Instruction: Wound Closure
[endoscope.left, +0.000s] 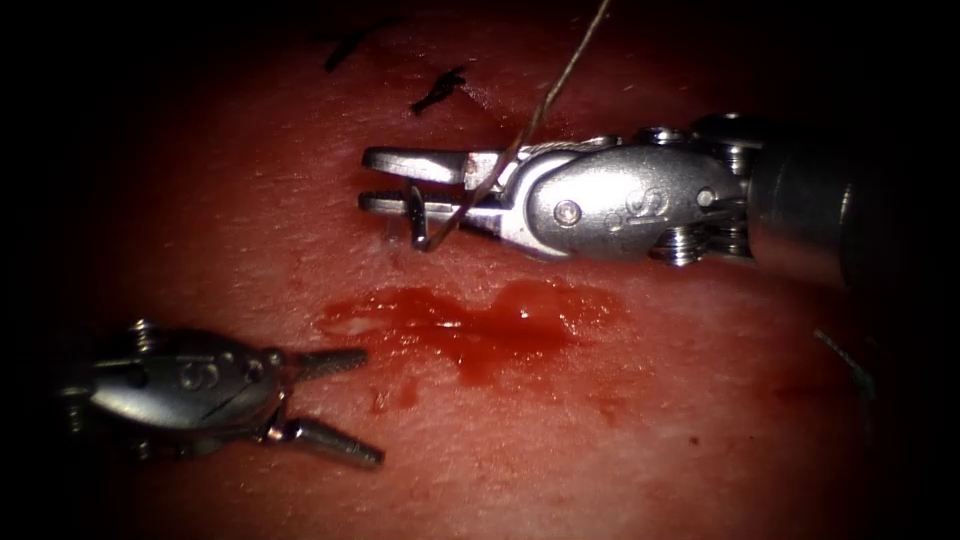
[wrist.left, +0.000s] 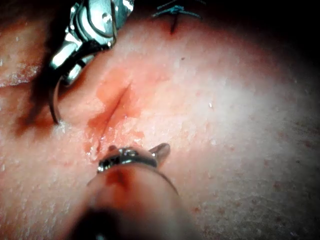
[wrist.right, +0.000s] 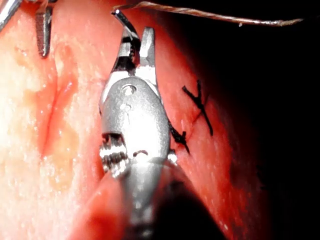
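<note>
The right tool (endoscope.left: 400, 178) sits in the upper middle of the endoscope frame, jaws parted, the needle's thread end lying across the lower jaw. Thread runs up and off the top edge. The needle hangs below the jaws, its point down at the tissue (endoscope.left: 600, 440), touching or just entering the surface above the cut; which of the two I cannot tell from here. The left wrist view shows the same needle (wrist.left: 54, 102) curving down from the right tool (wrist.left: 82, 42) to meet the skin just beside the cut (wrist.left: 115, 107).

Left tool (endoscope.left: 335, 405) rests in the lower left of the endoscope frame, jaws spread wide, gripping nothing, well apart from the needle. Red fluid (endoscope.left: 480, 325) pools along the cut (endoscope.left: 440, 322) at frame centre, between the two tools. Dark finished stitches (endoscope.left: 438, 90) lie in the upper left of the endoscope frame.

Judgement on technique: the jaws should close on the needle before any push, which should follow the arc of the needle by wrist rotation, not by dragging sideways. Keep the thread clear of the jaws' hinge. The pooled fluid hides the wound edge; bite placement should be judged against the visible edge, not the stain. The free left tool is well placed to steady the opposite edge.
</note>
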